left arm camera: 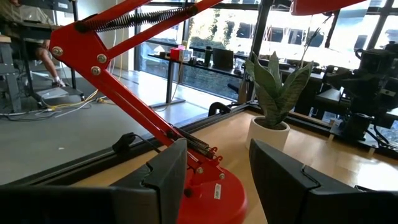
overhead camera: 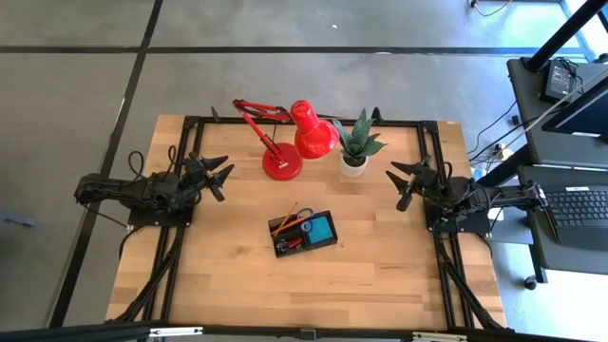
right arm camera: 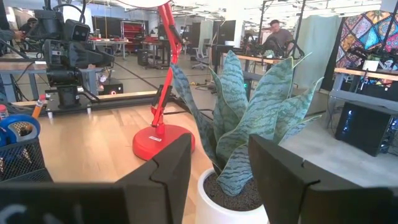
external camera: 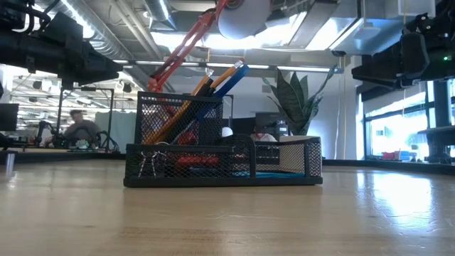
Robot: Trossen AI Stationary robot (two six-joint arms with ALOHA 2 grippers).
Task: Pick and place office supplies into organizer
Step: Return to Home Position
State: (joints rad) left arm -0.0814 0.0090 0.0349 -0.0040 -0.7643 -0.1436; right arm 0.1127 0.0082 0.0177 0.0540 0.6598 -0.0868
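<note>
Wooden counter (overhead camera: 237,275) bearing the black organizer (external camera: 291,165), with pencils (overhead camera: 284,220), scissors (overhead camera: 306,226) and a blue note pad (overhead camera: 323,230) inside it. Left end effector (overhead camera: 220,174) and right end effector (overhead camera: 407,182) hang well to either side of the organizer, fingers spread, empty.

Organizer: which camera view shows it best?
The low view: the organizer fills the middle, side on, with pencils and pens leaning out of its tall cup. The high view shows it whole from above but small. The right wrist view catches only a corner with blue scissor handles; the left wrist view misses it.
</note>
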